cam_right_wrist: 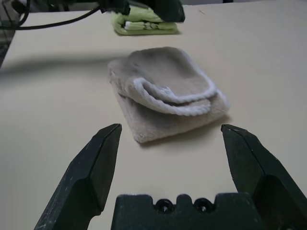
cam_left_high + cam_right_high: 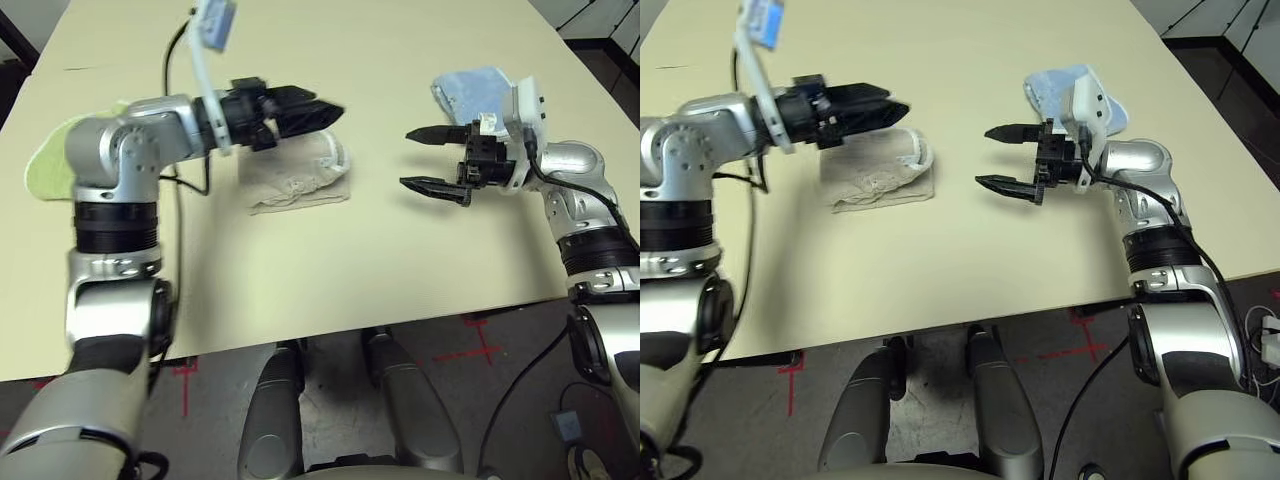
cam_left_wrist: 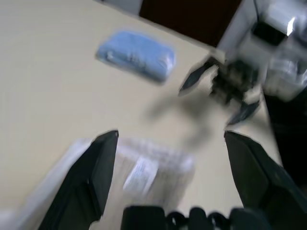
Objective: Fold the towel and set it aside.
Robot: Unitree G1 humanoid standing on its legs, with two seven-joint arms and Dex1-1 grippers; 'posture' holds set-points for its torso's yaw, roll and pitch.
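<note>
Folded beige terry towel with white piped edging lies on the cream worktop, between my two arms, nearer the left. My left gripper hovers above the towel's far edge, jaws spread wide, holding nothing. My right gripper faces the towel from the side, well apart from it, jaws wide apart, empty. Folded light blue towel sits behind the right gripper. Folded light green cloth lies beyond my left arm.
</note>
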